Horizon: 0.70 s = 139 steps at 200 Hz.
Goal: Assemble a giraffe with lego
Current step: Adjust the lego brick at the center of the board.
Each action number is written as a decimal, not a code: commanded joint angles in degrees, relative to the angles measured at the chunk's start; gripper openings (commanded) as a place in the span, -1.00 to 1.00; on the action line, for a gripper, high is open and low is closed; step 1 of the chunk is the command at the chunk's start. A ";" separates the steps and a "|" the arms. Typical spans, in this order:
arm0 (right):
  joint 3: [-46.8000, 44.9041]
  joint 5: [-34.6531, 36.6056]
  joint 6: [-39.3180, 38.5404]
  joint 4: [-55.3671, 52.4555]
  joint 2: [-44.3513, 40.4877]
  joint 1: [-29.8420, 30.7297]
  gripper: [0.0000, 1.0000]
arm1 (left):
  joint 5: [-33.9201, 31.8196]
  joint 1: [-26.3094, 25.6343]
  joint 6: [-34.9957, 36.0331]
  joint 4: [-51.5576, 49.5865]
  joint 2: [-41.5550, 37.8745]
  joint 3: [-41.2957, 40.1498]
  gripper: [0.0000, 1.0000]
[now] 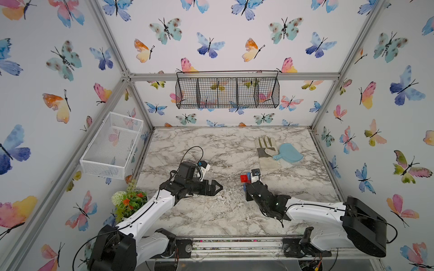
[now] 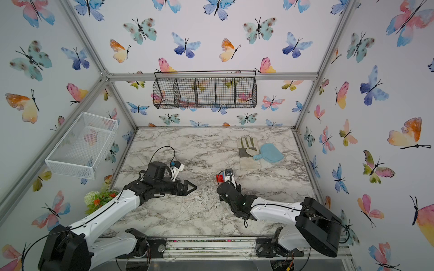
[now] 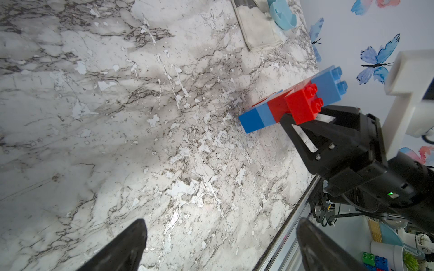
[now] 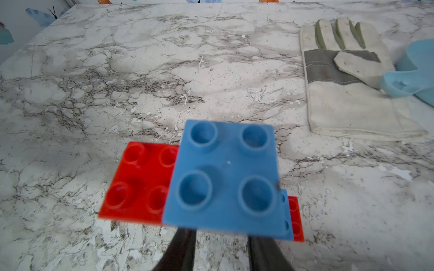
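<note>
- The giraffe [image 3: 293, 103], a stack of joined red and blue studded bricks, is located near the cuff end of the work glove [image 1: 266, 152], on the side toward the robot bases. It is seen in both top views [image 1: 244, 178] [image 2: 220, 178].
- A square blue brick with four studs is seen at the top of the giraffe [image 4: 225, 178], with a red brick beside it at a lower level.
- The giraffe is clamped between the fingers [image 3: 288, 122] of the right gripper [image 3: 303, 115] at its red bricks.
- Contact between the lowest blue brick and the marble-pattern tabletop [image 1: 211, 145] cannot be confirmed.
- The left gripper [image 3: 222, 220] is held empty with its jaws spread wide, well apart from the glove, beyond the giraffe.
- A pale blue paddle [image 1: 291, 153] is laid against the glove, overlapping its edge.
</note>
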 commanded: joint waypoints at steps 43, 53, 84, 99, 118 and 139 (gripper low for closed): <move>11.75 0.17 -0.35 -19.35 0.48 0.13 -0.32 | -0.66 -0.28 0.12 -0.32 -0.90 -0.19 0.97; 13.72 -0.29 0.27 -22.26 0.61 0.13 -0.34 | -0.64 -0.25 0.09 -0.32 -0.82 -0.16 0.97; 21.77 -1.93 1.67 -32.46 2.77 0.10 -0.36 | -0.53 -0.28 0.06 -0.28 -0.81 -0.25 0.97; 26.91 -2.13 3.39 -39.05 4.80 0.04 -0.36 | -0.61 -0.38 0.04 -0.40 -0.95 -0.20 0.97; 32.32 -3.95 4.26 -44.91 7.41 0.04 -0.36 | -0.62 -0.33 0.04 -0.36 -0.99 -0.18 0.97; 38.44 -5.85 5.20 -51.02 10.36 -0.04 -0.36 | -0.77 -0.44 0.06 -0.50 -1.17 -0.12 0.97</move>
